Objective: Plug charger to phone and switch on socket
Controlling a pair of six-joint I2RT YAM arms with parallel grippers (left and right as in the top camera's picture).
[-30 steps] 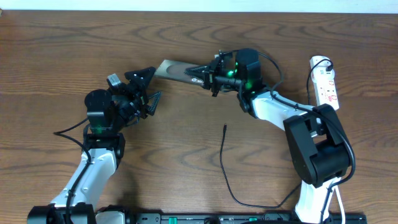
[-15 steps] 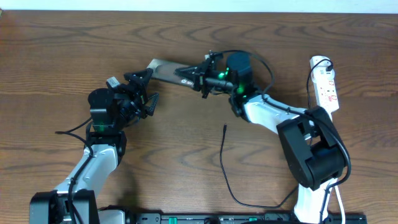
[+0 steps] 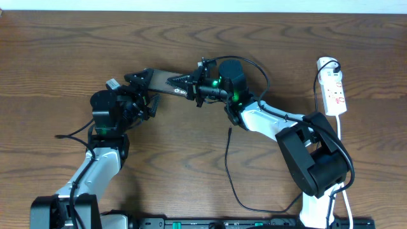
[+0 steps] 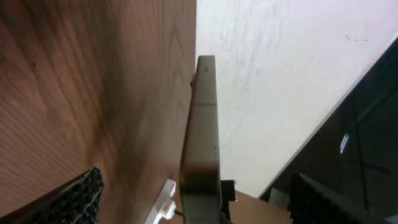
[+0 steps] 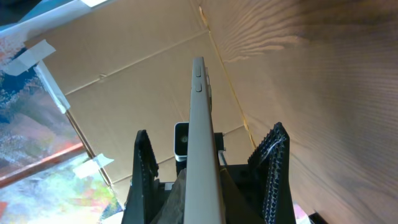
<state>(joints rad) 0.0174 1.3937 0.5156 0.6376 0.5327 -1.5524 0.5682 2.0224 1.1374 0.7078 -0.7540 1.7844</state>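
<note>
No text can be read; white marks on the phone (image 3: 166,81) are too small.

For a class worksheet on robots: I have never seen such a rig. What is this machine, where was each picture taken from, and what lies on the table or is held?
Two robot arms with two-finger grippers work at a table. One picture looks down from above; the other two come from cameras on the wrists. The right gripper is shut on the phone. The left gripper is open, its fingers either side of the phone's other end. One end of the charger cable lies loose, unplugged. The socket, a white power strip, lies far right.
</note>
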